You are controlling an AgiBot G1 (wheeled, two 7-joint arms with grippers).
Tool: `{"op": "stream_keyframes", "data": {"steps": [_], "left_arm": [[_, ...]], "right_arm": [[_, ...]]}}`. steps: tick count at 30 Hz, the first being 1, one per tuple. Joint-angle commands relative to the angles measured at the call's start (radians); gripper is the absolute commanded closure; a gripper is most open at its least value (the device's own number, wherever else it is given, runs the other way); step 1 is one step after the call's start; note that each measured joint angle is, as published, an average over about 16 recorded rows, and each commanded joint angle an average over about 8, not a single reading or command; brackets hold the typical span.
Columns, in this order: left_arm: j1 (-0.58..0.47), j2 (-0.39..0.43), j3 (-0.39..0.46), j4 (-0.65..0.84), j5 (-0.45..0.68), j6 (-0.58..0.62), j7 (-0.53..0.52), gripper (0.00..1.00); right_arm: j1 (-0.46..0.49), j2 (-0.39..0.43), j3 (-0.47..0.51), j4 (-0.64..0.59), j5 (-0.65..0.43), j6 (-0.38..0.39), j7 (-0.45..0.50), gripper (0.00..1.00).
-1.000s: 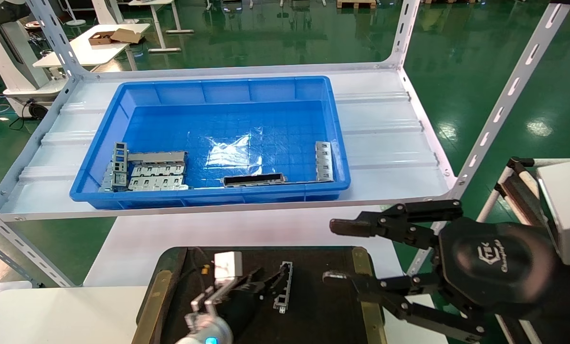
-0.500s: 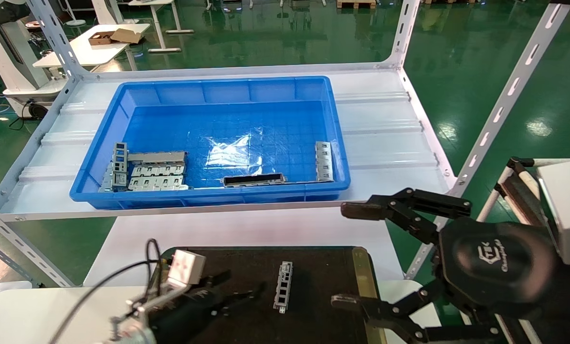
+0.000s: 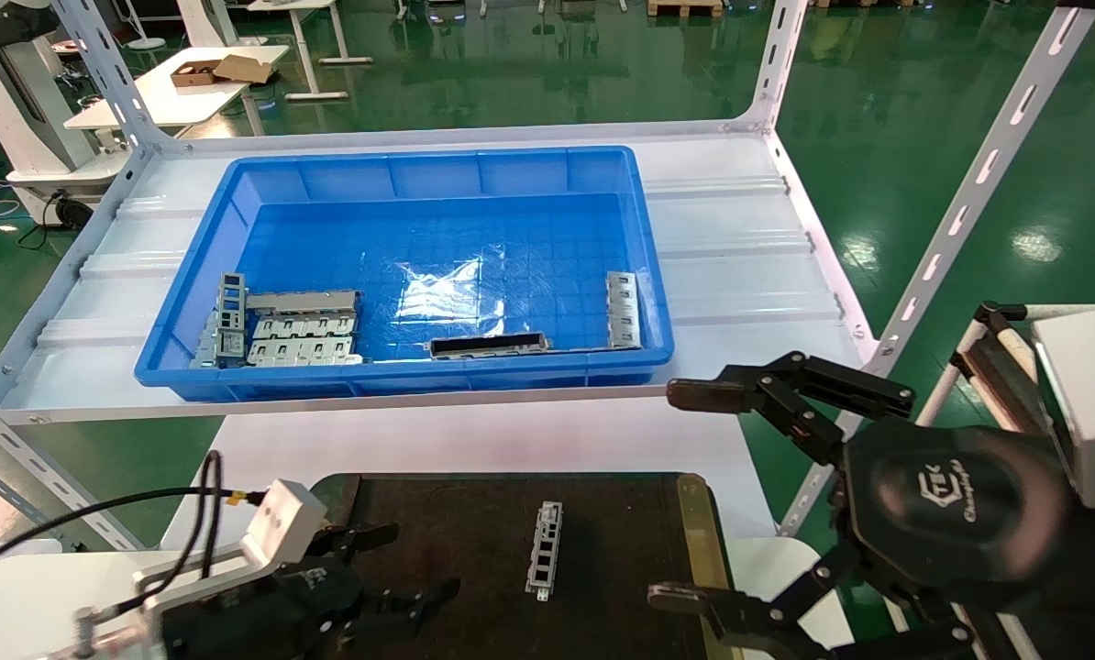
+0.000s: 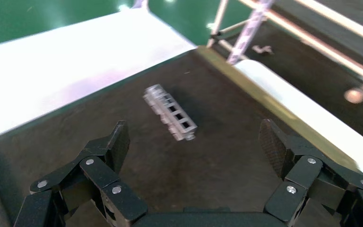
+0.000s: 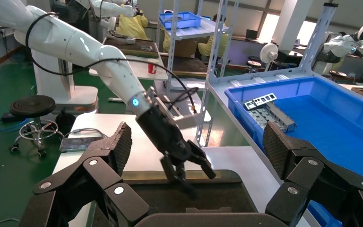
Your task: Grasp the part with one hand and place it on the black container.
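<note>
While the part (image 3: 544,549) lies flat mid-tray on the black container (image 3: 602,587), low in frame, I see my left claw (image 3: 396,573) spread wide, empty, lower left; right claw (image 3: 694,495) wide, lower right.

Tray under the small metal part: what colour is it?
Matte black tray with brass-coloured side strips; clearest in the head view.
</note>
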Motion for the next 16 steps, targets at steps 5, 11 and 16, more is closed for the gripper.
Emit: {"op": "stream_keyframes", "data": {"steps": [5,11,16], "left_arm": [[0.073,-0.034,-0.135,0.023,-0.147,0.168,0.216,0.0],[0.127,-0.051,-0.218,0.069,-0.246,0.284,0.348,0.0],[0.129,-0.061,-0.235,0.083,-0.266,0.327,0.372,0.0]], "right_arm": [[0.0,0.0,0.0,0.0,0.0,0.0,0.0,0.0],[0.0,0.0,0.0,0.0,0.0,0.0,0.0,0.0],[0.0,0.0,0.0,0.0,0.0,0.0,0.0,0.0]]}}
